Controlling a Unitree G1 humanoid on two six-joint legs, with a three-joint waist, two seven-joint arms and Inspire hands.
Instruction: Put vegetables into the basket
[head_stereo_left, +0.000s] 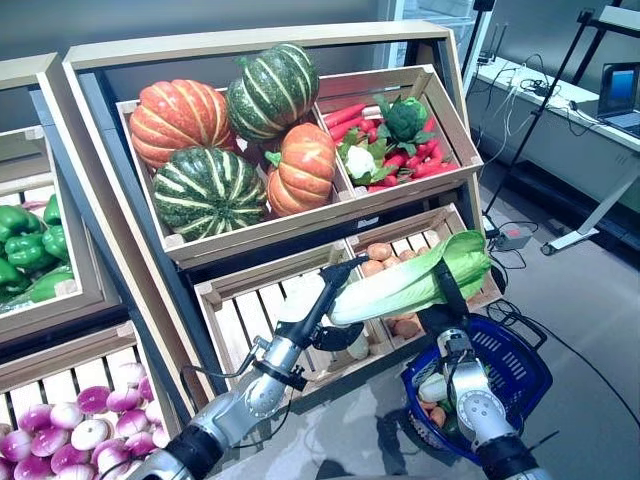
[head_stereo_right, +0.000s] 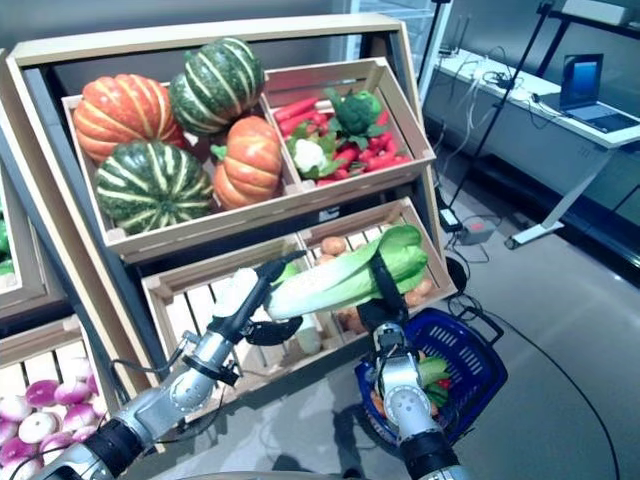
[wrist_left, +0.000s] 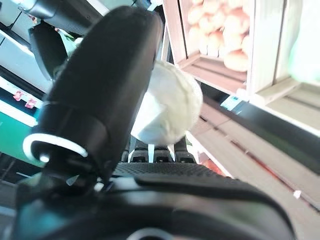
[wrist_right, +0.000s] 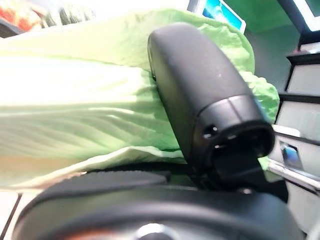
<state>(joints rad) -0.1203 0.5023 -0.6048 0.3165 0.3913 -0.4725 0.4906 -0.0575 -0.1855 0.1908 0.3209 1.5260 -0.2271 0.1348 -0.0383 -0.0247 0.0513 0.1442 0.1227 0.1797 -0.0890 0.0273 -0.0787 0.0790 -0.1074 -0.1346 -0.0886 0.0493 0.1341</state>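
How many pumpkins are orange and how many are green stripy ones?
Orange pumpkins: 2
Green striped pumpkins: 2
Total: 4, all in the top crate.

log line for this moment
right hand holds napa cabbage | left hand opening at stem end | right hand leafy end | above blue basket
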